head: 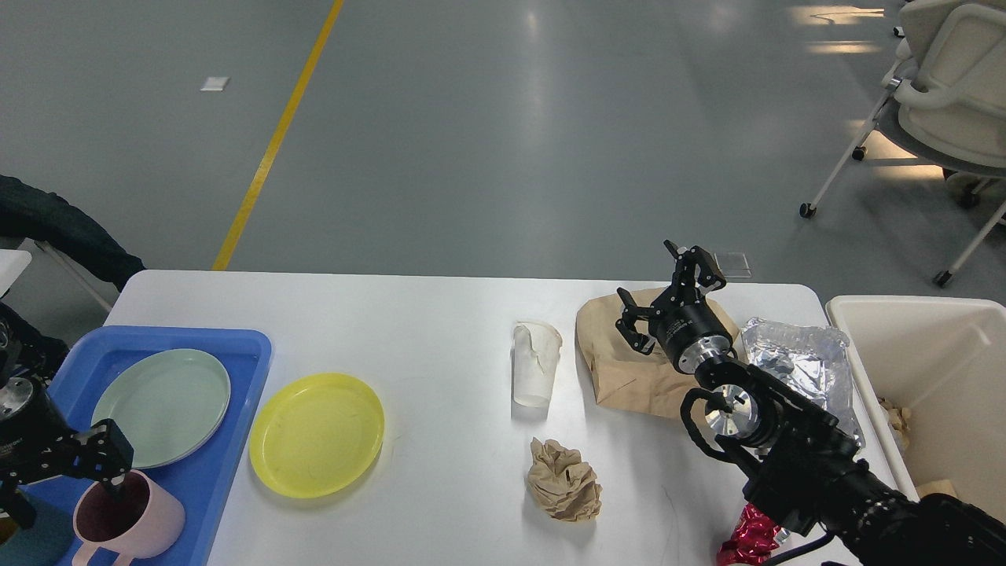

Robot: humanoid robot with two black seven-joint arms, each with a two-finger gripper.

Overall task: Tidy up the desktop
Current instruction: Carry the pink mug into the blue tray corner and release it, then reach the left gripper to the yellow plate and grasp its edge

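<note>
Right claw wide, empty, above crumpled brown paper bag near white bench's far right edge. Left claw open at pink ceramic mug's rim. Risk: limp bag slipping, nudging crumpled foil.

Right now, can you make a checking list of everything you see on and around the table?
Surface: white desktop, faint scuffs.
Job's things: yellow plate on the desktop; green plate and pink mug in the blue tray.
Clutter: crushed cup, paper ball, brown bag, crumpled foil, red wrapper.
Grippers: right gripper open over the bag, empty; left gripper at the mug's rim, open.
Cables: black loop on right arm.
Surroundings: cream bin, chairs, yellow floor line.
</note>
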